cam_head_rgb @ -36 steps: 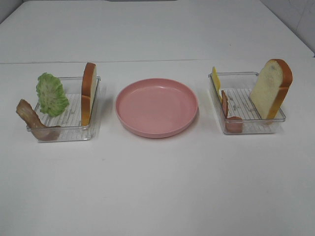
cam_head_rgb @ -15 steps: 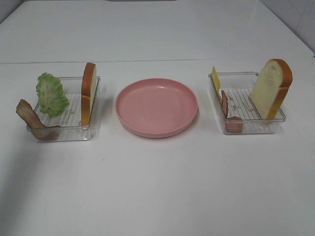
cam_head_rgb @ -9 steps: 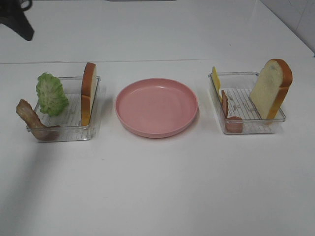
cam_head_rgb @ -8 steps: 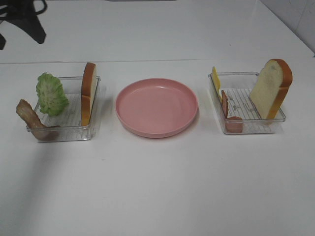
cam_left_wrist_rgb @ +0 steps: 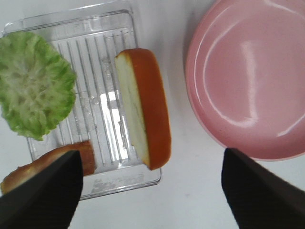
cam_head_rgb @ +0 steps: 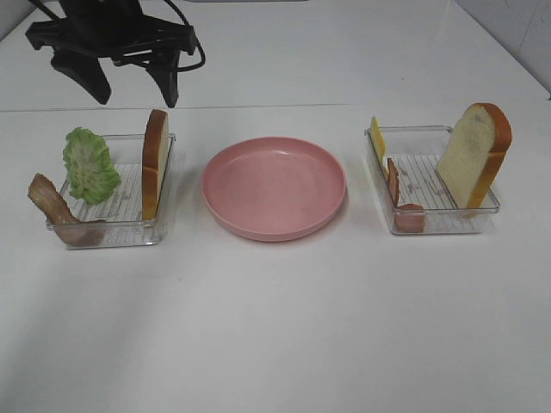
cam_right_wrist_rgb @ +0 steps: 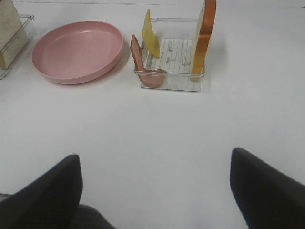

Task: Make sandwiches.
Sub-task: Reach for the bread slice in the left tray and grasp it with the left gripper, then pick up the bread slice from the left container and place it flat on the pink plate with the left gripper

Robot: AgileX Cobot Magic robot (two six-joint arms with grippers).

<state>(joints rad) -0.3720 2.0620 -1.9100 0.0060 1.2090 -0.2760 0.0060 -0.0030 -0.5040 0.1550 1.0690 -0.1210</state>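
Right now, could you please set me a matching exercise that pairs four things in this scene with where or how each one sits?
Things:
1. lettuce
2. cheese
3. pink plate
4. left gripper

Places or states:
A. leaning in the left tray
B. open, raised in the air
C. standing in the right tray
D. flat between the two trays

Pairs: 1-A, 2-C, 3-D, 4-B.
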